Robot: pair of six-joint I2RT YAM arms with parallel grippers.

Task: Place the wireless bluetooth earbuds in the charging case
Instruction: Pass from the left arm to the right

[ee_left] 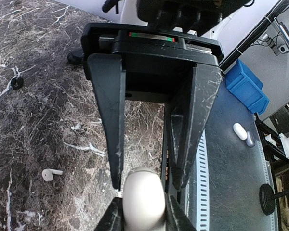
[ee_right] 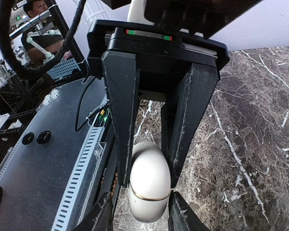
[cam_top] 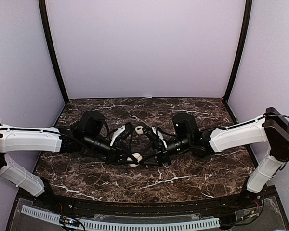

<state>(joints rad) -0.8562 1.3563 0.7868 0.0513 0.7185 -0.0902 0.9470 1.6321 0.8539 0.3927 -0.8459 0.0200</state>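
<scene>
Above marble table (cam_top: 192,178), white charging case (ee_right: 145,192), clasped by left pincer (ee_left: 147,182), right pincer (ee_right: 150,174) closing on it

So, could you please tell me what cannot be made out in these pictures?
Left wrist: the black speck is too small to name.
Right wrist: the right gripper flanks the charging case, but its fingers hide whether they press it.
Top external: the left gripper and the right one cover most of the case; the white item beyond them is too small to identify.
All views: the case's inside is hidden.
</scene>
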